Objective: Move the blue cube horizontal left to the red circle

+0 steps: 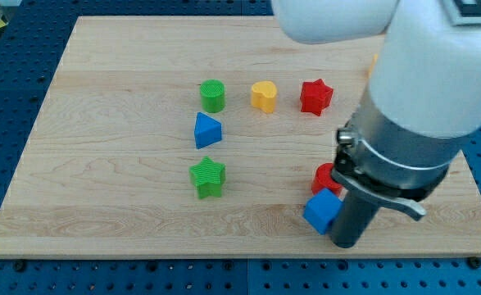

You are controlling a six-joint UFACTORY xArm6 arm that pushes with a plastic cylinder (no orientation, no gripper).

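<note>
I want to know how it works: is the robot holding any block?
No. It only pushes; the blue cube sits against the rod's left side, its tip visible.

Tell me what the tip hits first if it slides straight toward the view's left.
Probably the blue cube: it sits immediately left of my tip, seemingly touching the rod. The red circle lies just above the cube, partly hidden.
</note>
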